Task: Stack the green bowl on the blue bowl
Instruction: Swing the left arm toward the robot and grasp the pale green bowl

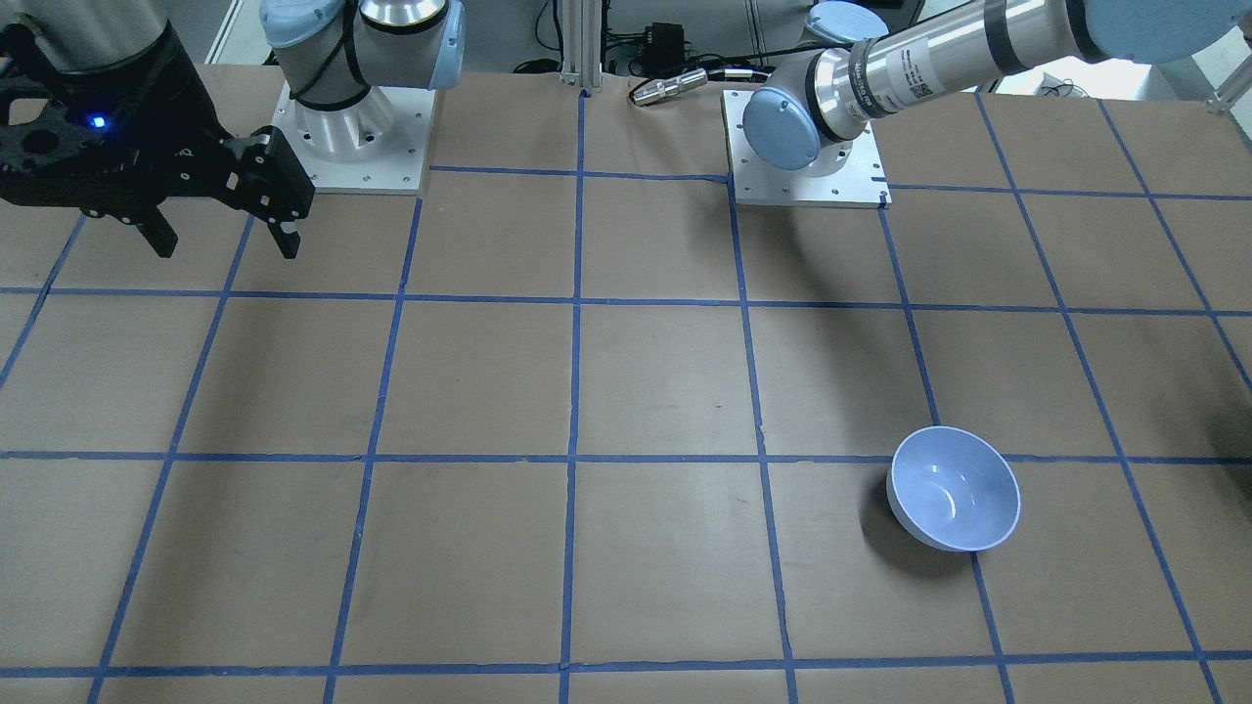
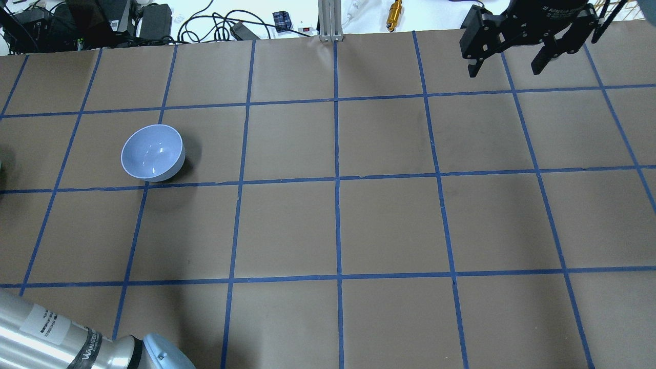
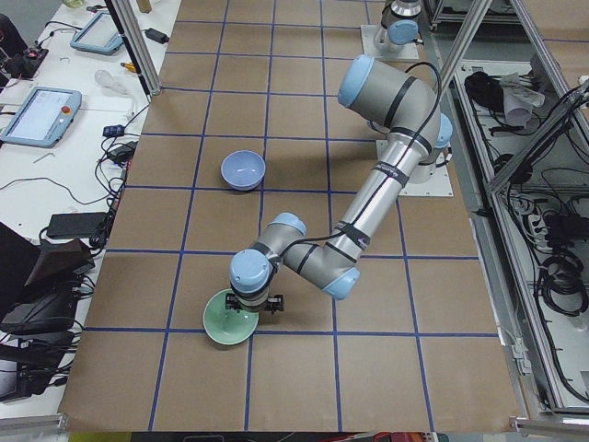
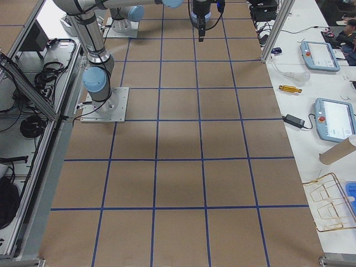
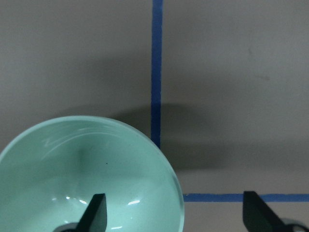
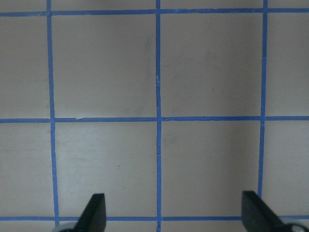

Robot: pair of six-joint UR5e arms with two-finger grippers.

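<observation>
The green bowl (image 3: 228, 324) stands upright near the table's left end and fills the lower left of the left wrist view (image 5: 72, 169). My left gripper (image 5: 176, 215) is open and low over it. One finger (image 5: 96, 212) is above the bowl and the other (image 5: 256, 212) is outside its rim. In the exterior left view the left gripper (image 3: 255, 302) sits at the bowl's edge. The blue bowl (image 2: 152, 152) stands upright and empty, farther along the table (image 1: 954, 501) (image 3: 243, 169). My right gripper (image 2: 503, 70) is open and empty, raised far away (image 1: 227, 244) (image 6: 176, 215).
The brown table carries a blue tape grid (image 2: 337, 179). The arm bases (image 1: 352, 147) (image 1: 807, 166) stand at the robot's edge. Tablets (image 3: 37, 110), cables and a wire rack (image 4: 328, 200) lie on side tables beyond the table's ends.
</observation>
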